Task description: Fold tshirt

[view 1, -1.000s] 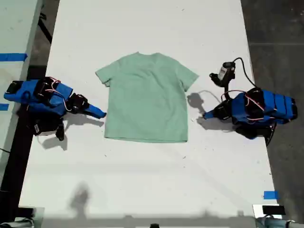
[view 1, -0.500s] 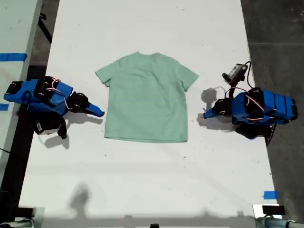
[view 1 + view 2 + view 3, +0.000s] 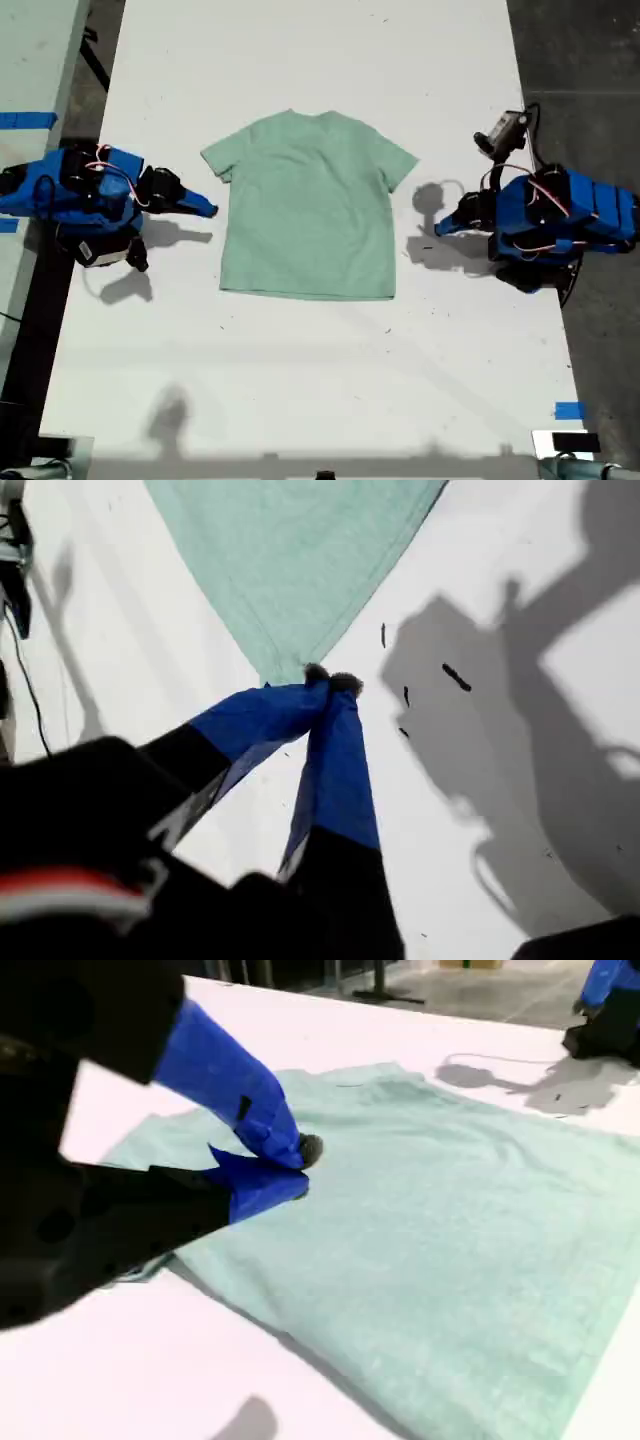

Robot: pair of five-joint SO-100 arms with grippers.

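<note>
Jaws of my first gripper [image 3: 438,228], blue wedge-shaped plastic, are clenched tip to tip on nothing, just off the edge of the tshirt [image 3: 310,210] on the exterior view's right; those of my second gripper [image 3: 210,210] are likewise pressed together and empty, beside the garment's opposite edge. The tshirt, a soft pale mint-green knit with short sleeves, lies flat and unfolded on the middle of the bench [image 3: 300,380], between the two arms. The bench is smooth matte white with a blue tape strip [image 3: 570,410] near one corner, over a dark speckled floor [image 3: 580,60].
</note>
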